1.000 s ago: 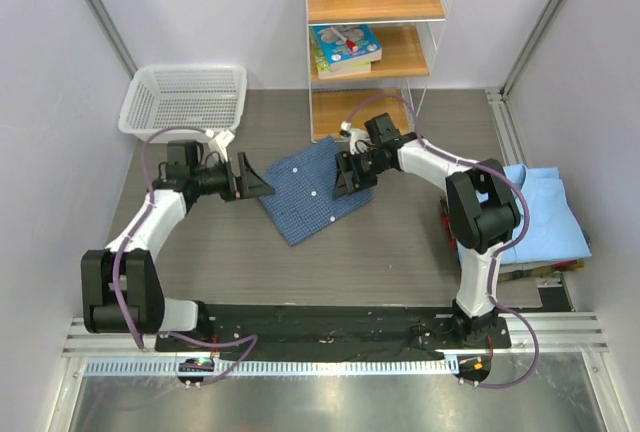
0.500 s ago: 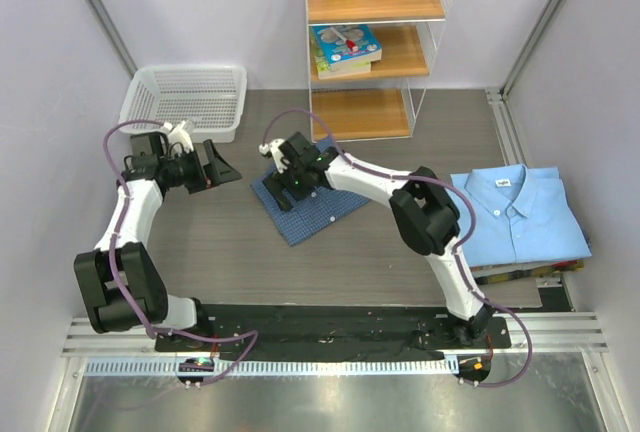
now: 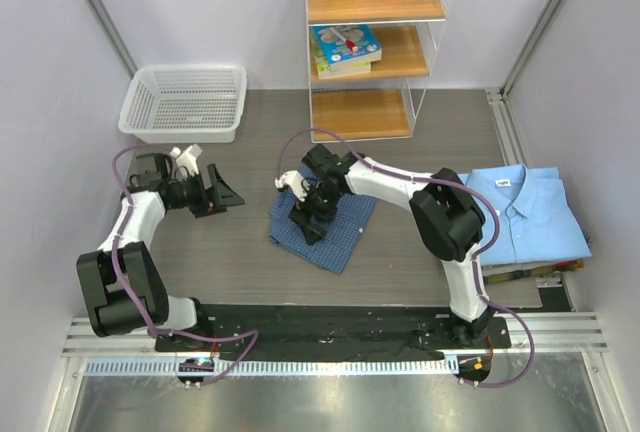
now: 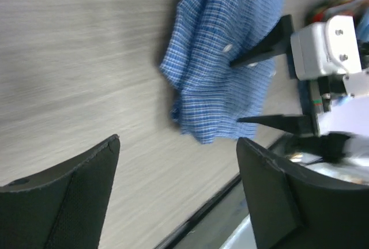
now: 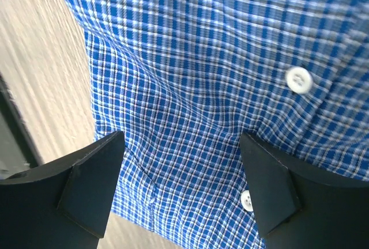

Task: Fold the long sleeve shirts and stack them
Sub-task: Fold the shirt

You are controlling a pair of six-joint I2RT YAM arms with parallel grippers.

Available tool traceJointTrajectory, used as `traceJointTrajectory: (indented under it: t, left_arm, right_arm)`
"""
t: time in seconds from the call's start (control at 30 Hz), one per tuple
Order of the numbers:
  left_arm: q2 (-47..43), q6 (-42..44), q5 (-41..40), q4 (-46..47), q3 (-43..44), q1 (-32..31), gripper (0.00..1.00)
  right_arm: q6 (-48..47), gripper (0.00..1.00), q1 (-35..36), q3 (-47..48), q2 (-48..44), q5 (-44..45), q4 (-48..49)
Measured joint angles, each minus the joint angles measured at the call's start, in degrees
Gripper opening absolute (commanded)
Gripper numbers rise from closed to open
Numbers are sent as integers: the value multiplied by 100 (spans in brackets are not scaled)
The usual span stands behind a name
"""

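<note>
The dark blue checked shirt (image 3: 338, 234) lies folded on the table's middle. It fills the right wrist view (image 5: 230, 59) and shows far off in the left wrist view (image 4: 219, 59). My right gripper (image 3: 310, 214) is open, right over the shirt's left part, fingers pointing down at the cloth. My left gripper (image 3: 222, 195) is open and empty, left of the shirt and apart from it. The plain light blue shirt (image 3: 525, 214) with a white neck label lies folded at the right edge.
A white mesh basket (image 3: 184, 100) stands at the back left. A wire-and-wood shelf (image 3: 375, 42) with books and bottles stands at the back centre. The black base rail (image 3: 340, 327) runs along the near edge.
The dark blue shirt has shifted toward the near side and turned, with my right gripper moving down over it. My left gripper has drawn back a little to the left and nearer.
</note>
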Motion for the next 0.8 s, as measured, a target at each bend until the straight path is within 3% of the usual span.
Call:
traceJointTrajectory:
  t: [0.07, 0.23, 0.4, 0.8]
  left_arm:
    - [-9, -750, 201, 479, -374, -63, 100]
    - [-767, -3003, -13, 1937, -1943, -258, 100]
    - [-1646, -4037, -610, 2350, -2396, -317, 100]
    - [-1023, -5779, -964, 3484, -3042, -433, 100]
  right_arm:
    - [190, 87, -63, 9, 0, -131, 37]
    - [881, 86, -118, -81, -136, -234, 442]
    - [1322, 85, 173, -372, -361, 271, 1040]
    - [2312, 89, 278, 448, 529, 1257, 1851]
